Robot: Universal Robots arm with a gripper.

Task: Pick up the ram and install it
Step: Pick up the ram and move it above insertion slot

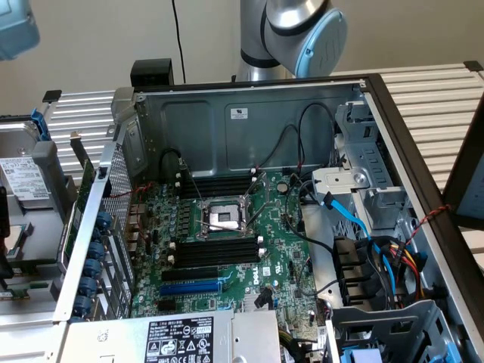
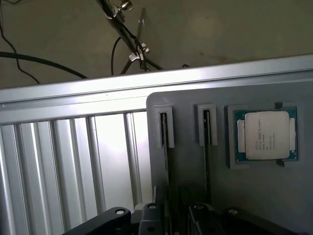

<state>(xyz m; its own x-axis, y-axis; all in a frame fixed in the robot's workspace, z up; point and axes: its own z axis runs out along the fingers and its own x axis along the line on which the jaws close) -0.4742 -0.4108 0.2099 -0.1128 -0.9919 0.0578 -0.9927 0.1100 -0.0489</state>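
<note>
The gripper (image 2: 157, 216) is being held partly open, grasping nothing, over a grey tray (image 2: 186, 166). The ram (image 2: 166, 156), apparently edge-on, is being carried in the tray's groove. A processor (image 2: 266, 134) is being cradled in its recess.

Robot arm (image 1: 302, 34) on far side of motherboard (image 1: 227, 234) being cut by picture edge; power supply label (image 1: 180, 340) on near side of motherboard being cropped, print reading too small; labelled drive (image 1: 23, 178) at exterior view's left of motherboard being cropped; gripper (image 2: 178, 218) being cropped in wrist view; dark strips (image 2: 165, 132) sitting in grey holder (image 2: 186, 166) slots, showing edge-on, identity unclear; processor (image 2: 266, 134) lettering blurring.
</note>
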